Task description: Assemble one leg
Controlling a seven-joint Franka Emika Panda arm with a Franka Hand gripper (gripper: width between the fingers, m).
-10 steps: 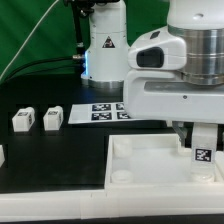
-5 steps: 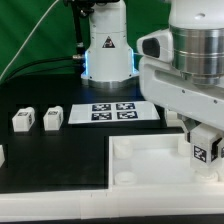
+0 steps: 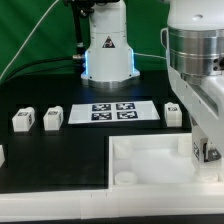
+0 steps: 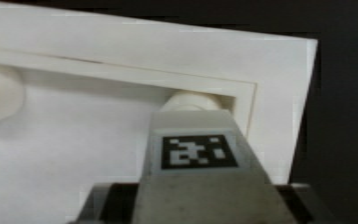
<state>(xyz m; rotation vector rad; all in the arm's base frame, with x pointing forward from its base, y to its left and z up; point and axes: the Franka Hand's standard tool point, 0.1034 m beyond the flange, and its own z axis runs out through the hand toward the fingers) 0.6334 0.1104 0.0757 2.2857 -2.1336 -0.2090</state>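
Exterior view: I see the gripper [image 3: 208, 146] pinching 1 leg [image 3: 203, 152], roughly upright, over the tray [image 3: 140, 150] by the desk's edge on the exterior view's right. Wrist view: the leg [image 4: 195, 150] runs lengthwise straight out from the gripper [image 4: 197, 198], its far end at the tray's [image 4: 87, 110] corner socket [image 4: 190, 100]. I judge the next move is to let go of the leg.

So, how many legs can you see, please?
4 legs: two at the exterior view's left, one beside the marker board on the exterior view's right, one in the hand over the tray. A cropped piece at the left edge may be another.
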